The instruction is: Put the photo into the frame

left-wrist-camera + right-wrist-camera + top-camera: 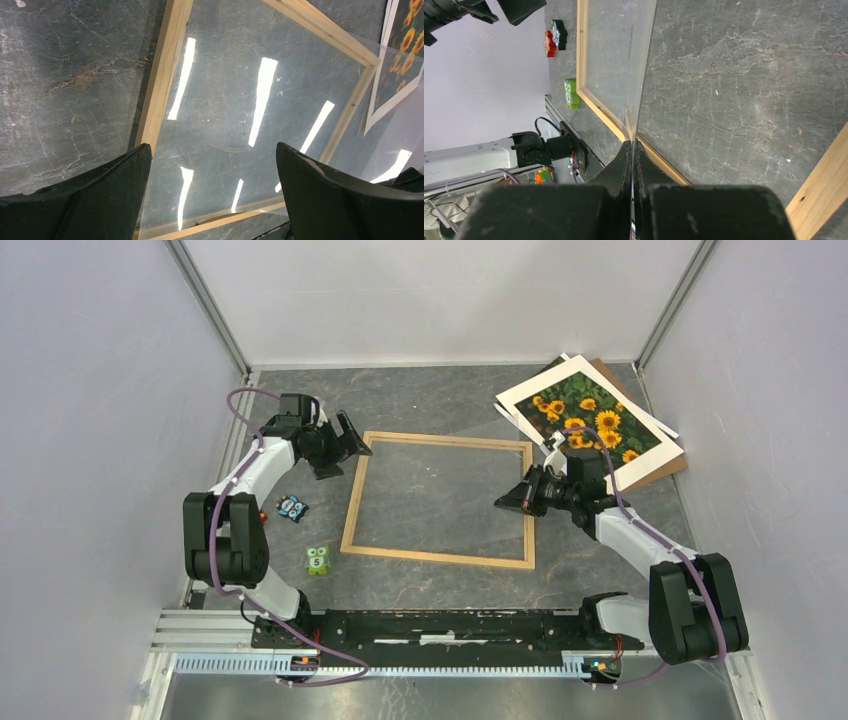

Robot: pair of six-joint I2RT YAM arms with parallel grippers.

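Note:
The light wooden frame (437, 558) lies flat on the dark table at mid-field. The sunflower photo (588, 418) lies face up at the back right, on a brown backing board (668, 466). My right gripper (508, 497) is at the frame's right strip, shut on the edge of a thin clear pane (619, 45), seen edge-on between its fingertips (628, 150). The pane (235, 115) lies tilted over the frame (162, 85), showing light reflections. My left gripper (345, 452) is open and empty over the frame's far left corner, jaws wide apart (212, 147).
A blue toy block (292, 508) and a green block marked 5 (318, 560) lie left of the frame. A red block (549, 44) sits beside the blue one. White walls enclose the table on three sides. The photo's corner shows in the left wrist view (405, 30).

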